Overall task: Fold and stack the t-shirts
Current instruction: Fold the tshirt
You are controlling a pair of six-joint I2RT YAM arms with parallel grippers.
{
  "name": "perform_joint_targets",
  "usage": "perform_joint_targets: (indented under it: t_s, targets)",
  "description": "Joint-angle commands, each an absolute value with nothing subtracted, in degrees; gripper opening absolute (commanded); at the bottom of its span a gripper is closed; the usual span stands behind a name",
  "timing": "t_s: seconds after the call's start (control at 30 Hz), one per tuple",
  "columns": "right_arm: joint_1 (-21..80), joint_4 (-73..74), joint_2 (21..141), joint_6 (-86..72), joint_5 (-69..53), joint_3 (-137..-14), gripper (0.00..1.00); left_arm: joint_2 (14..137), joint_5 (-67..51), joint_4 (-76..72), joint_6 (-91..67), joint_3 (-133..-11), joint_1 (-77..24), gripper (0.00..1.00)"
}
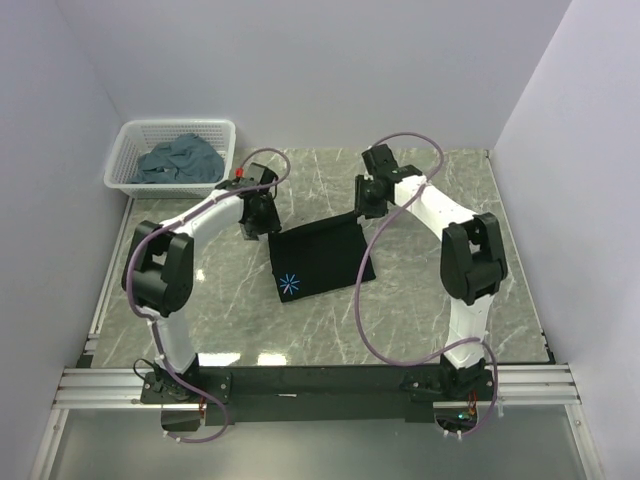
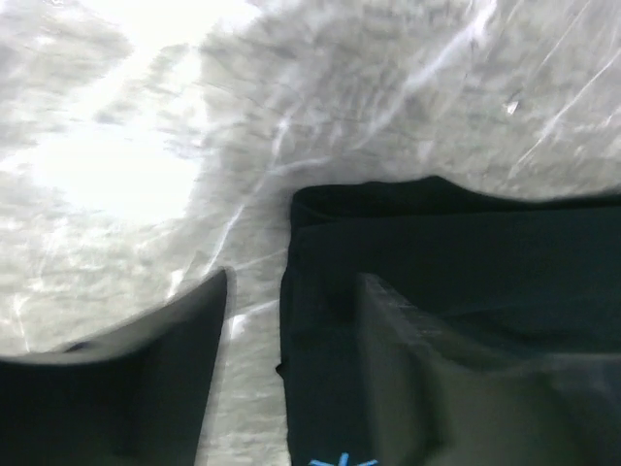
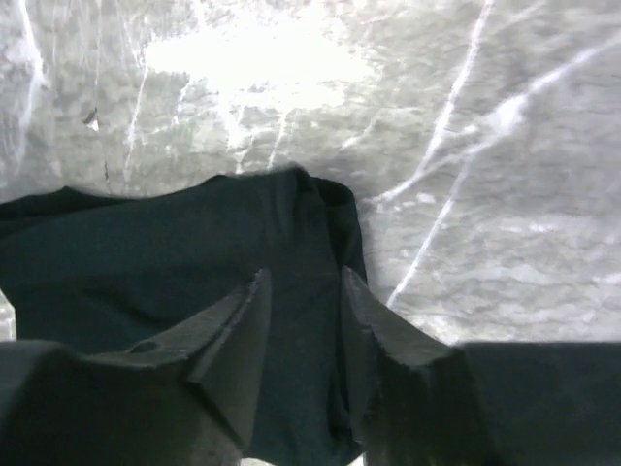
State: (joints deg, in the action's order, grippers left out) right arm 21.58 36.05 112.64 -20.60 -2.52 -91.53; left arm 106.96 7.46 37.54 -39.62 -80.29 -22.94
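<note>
Gripping state, left gripper (image 2: 291,291): jaws parted to a moderate gap, with nothing clamped between the 2 fingers.
Left fingers (image 2: 146,388): 1 finger is over bare marble and the other is over black cloth. The shirt's side edge runs through the gap below them.
Gripping state, right gripper (image 3: 305,291): jaws parted by a narrower gap. Black cloth shows through the gap, with no fold pinched in it.
Right fingers (image 3: 228,340): both are over black cloth, close to a corner where the fabric bunches into a small ridge.
Contact with cloth: cannot be told from either wrist view, and the left wrist view is blurred.
Black t-shirt (image 1: 320,258): folded into a rough rectangle and lying flat at the table centre, between the 2 arms. The left gripper is at its far left corner and the right gripper at its far right corner.
Starburst print (image 1: 289,284): pale blue, face up, at the near left corner of the folded shirt.
Table (image 1: 430,300): grey marble-pattern top with pale veins.
Blue-grey t-shirts (image 1: 180,160): crumpled heap inside the basket, well apart from the black shirt.
Basket (image 1: 118,170): white plastic lattice, at the far left corner of the table beside the left wall.
Left arm (image 1: 160,270): reaches forward from the near edge, elbow bent outward.
Right arm (image 1: 470,260): mirrors it, elbow bent outward.
</note>
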Motion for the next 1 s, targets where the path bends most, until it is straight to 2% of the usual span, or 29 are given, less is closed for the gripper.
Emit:
perform_joint_targets:
  t_s: [0.0,0.03,0.13,0.2,0.3,0.33,0.43,0.57,0.8,0.87,0.97]
  targets:
    - [20.92,29.21,102.6,-21.09,-1.31,-88.52,0.47,97.75,11.95,38.24,-40.6,-79.47,-22.68,0.66]
    - [20.92,27.44,100.92,-20.92,-4.1,-87.29,0.48,95.91,12.04,36.84,-40.87,-78.41,-23.02,0.79]
    - [20.92,18.92,95.46,-19.43,-11.31,-81.14,0.48,88.96,9.24,32.36,-40.7,-72.53,-23.82,0.84]
    - [20.74,13.57,94.49,-19.07,-19.05,-77.71,0.48,85.44,3.99,25.95,-40.78,-67.45,-24.43,0.83]
    - [20.66,9.33,97.1,-19.34,-27.21,-75.68,0.48,84.99,-1.39,17.33,-41.57,-62.33,-24.61,0.76]
    - [20.74,8.45,98.16,-19.42,-28.72,-75.5,0.47,85.6,-4.28,15.84,-41.66,-61.71,-24.61,0.68]
    - [20.57,3.88,102.29,-20.56,-35.32,-74.79,0.47,89.9,-7.11,11.26,-41.92,-61.61,-24.52,0.56]
    - [19.34,-1.74,109.92,-23.99,-39.55,-76.72,0.46,97.27,-7.21,7.21,-41.66,-65.03,-23.73,0.49]
    - [15.39,-2.99,122.25,-29.09,-40.87,-84.02,0.43,109.59,-7.73,8.25,-40.96,-74.51,-20.39,0.52]
    - [14.51,-2.99,120.6,-29.88,-42.27,-83.42,0.43,108.91,-7.91,9.84,-40.61,-75.41,-20.39,0.55]
    - [14.5,-5.34,113.51,-31.19,-42.36,-78.33,0.45,102.95,-7.21,9.31,-41.74,-72.69,-21.09,0.66]
